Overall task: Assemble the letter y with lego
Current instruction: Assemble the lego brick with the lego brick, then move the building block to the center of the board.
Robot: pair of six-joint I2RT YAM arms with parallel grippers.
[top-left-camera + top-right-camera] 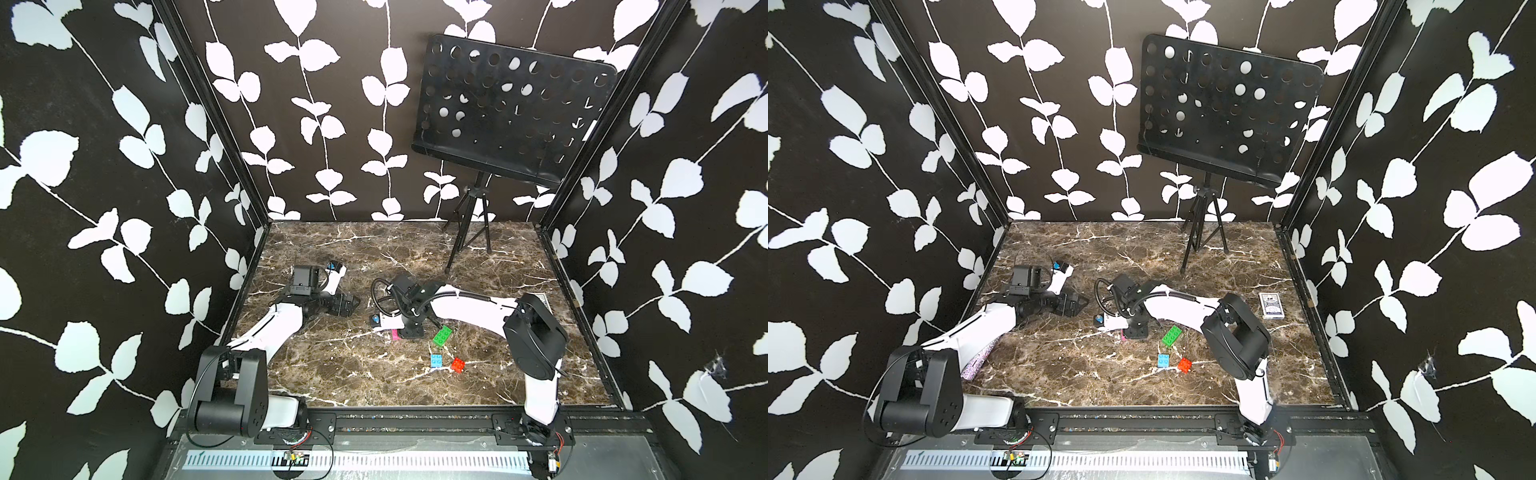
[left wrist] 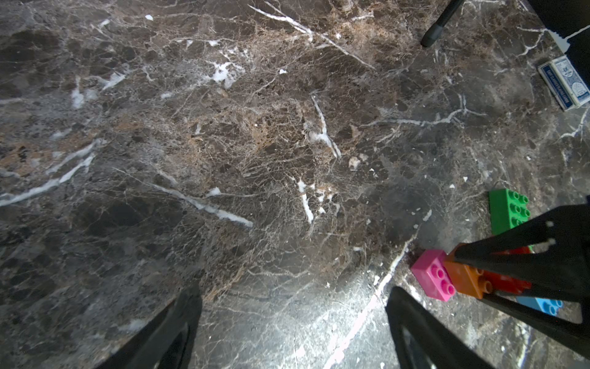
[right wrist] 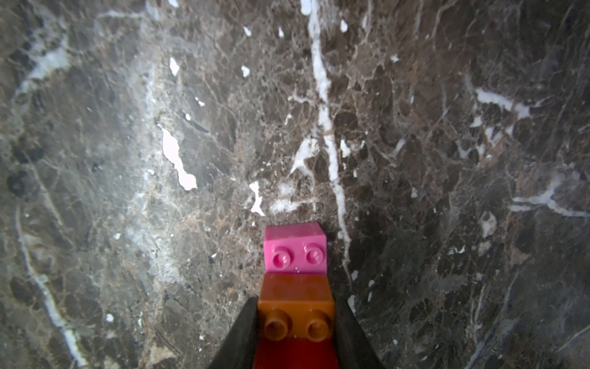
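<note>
My right gripper (image 3: 295, 306) is shut on a row of joined lego: a pink brick (image 3: 295, 249) at the tip, then an orange brick (image 3: 295, 316) and a red brick (image 3: 295, 354). The row lies on its side low over the marble, with the pink end (image 1: 395, 335) showing in both top views. A green brick (image 1: 442, 335), a light blue brick (image 1: 436, 360) and a second red brick (image 1: 458, 365) lie loose just right of it. My left gripper (image 2: 292, 297) stands open over bare marble, left of the pink brick (image 2: 434, 274). No letter y figure is in view.
A black music stand (image 1: 511, 112) on a tripod (image 1: 465, 232) occupies the back right. A blue card box (image 1: 1271, 305) lies near the right wall behind my right arm. Patterned walls close in the marble table (image 1: 332, 374) on three sides.
</note>
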